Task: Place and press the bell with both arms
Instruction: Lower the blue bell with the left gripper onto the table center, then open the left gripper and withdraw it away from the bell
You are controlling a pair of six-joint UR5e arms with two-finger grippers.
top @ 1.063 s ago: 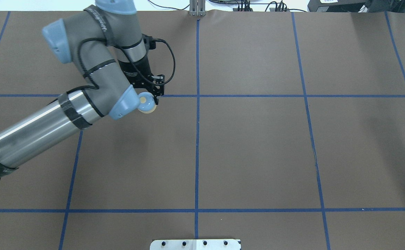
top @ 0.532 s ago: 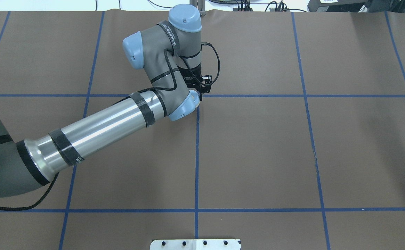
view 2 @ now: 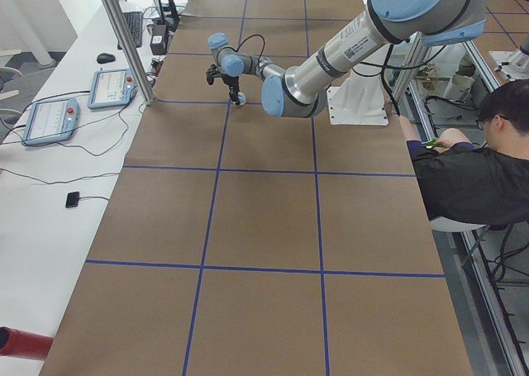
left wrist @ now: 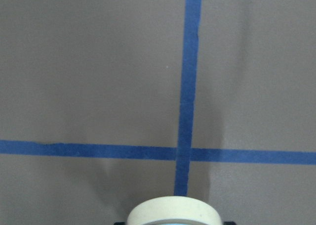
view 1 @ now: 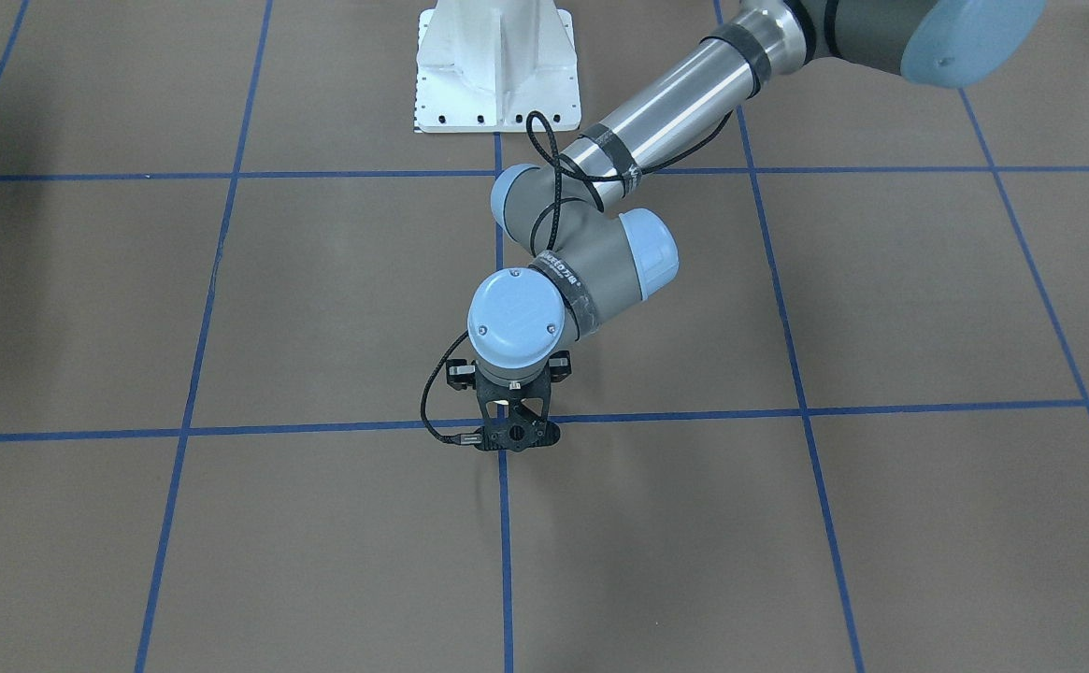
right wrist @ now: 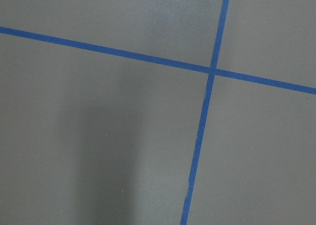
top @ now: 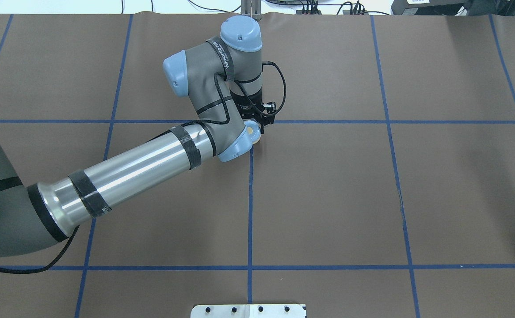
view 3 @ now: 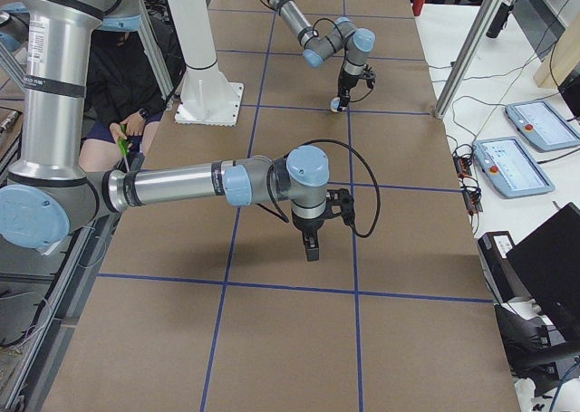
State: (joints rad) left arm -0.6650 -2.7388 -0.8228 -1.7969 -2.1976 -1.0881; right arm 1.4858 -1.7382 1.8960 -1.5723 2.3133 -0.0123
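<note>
My left gripper is starting to open around the small light-blue bell at the central crossing of the blue tape lines. The bell's light-blue top, cream button and part of its rim show in the overhead view, beside a wrist cap. In the left wrist view the bell's cream base rim sits at the bottom edge, over the tape crossing. In the front-facing view the wrist hides the bell. The bell shows small and far in the exterior right view. My right gripper hangs over the brown table and shows only there; I cannot tell whether it is open.
The white bolted pedestal stands at the robot's edge of the table. A seated operator is beside it. Metal frame posts and control tablets stand off the far edge. Blue tape lines grid the brown table.
My left arm has swept right with the bell, from left of the middle to the central tape crossing. In the last half second it moved only slightly.
</note>
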